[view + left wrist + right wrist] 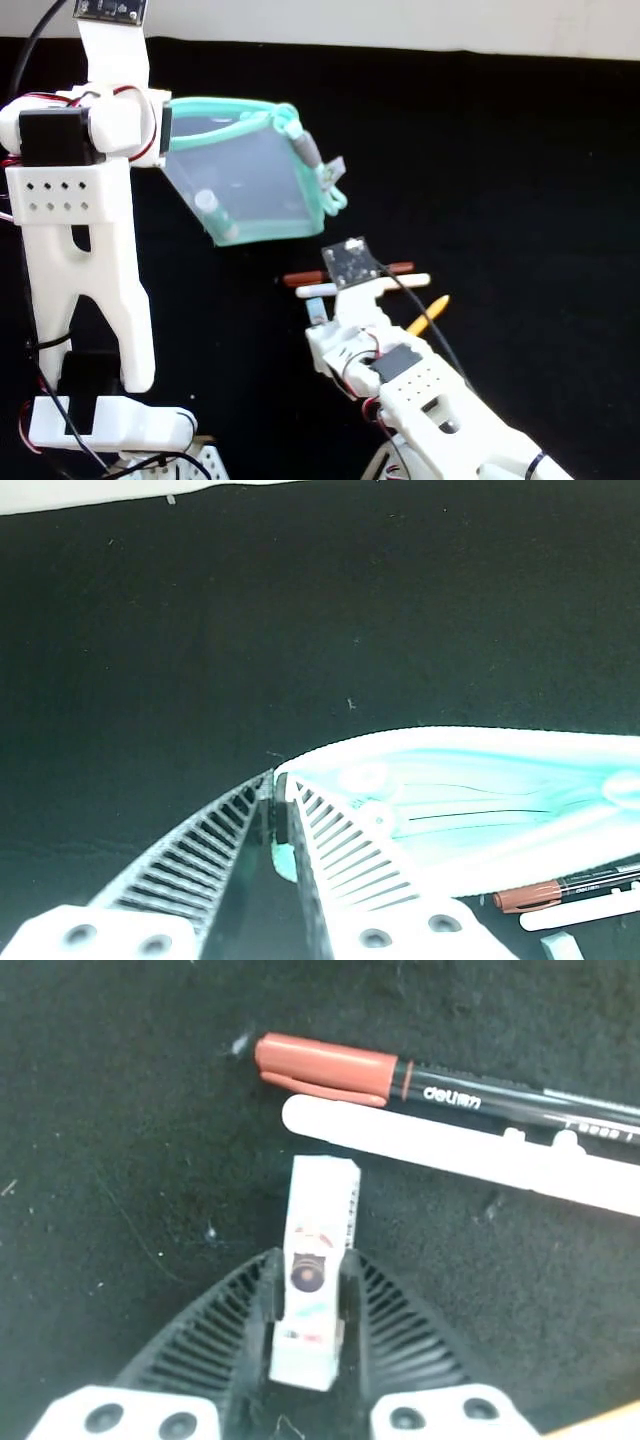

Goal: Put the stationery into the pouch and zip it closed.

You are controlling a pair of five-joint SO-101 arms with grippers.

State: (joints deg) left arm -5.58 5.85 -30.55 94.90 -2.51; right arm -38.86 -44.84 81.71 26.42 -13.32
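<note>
My left gripper (165, 135) (275, 800) is shut on the rim of the translucent teal pouch (245, 170) (480, 800) and holds it up above the table at the back left, mouth facing up. A small white item (208, 203) lies inside it. In front of it, my right gripper (318, 310) (308, 1260) is low on the black table, shut on a small white eraser (320, 1200) (316, 303) that lies between its fingers. Just beyond the eraser lie a red-capped pen (330, 1065) (300, 279) (560, 888) and a white pen (450, 1150) (415, 281) side by side.
A yellow pencil (428, 312) (610, 1422) lies on the black cloth to the right of the right gripper. The pouch's zipper pull (335, 172) hangs at its right end. The left arm's tall white body (80, 260) stands at the left edge.
</note>
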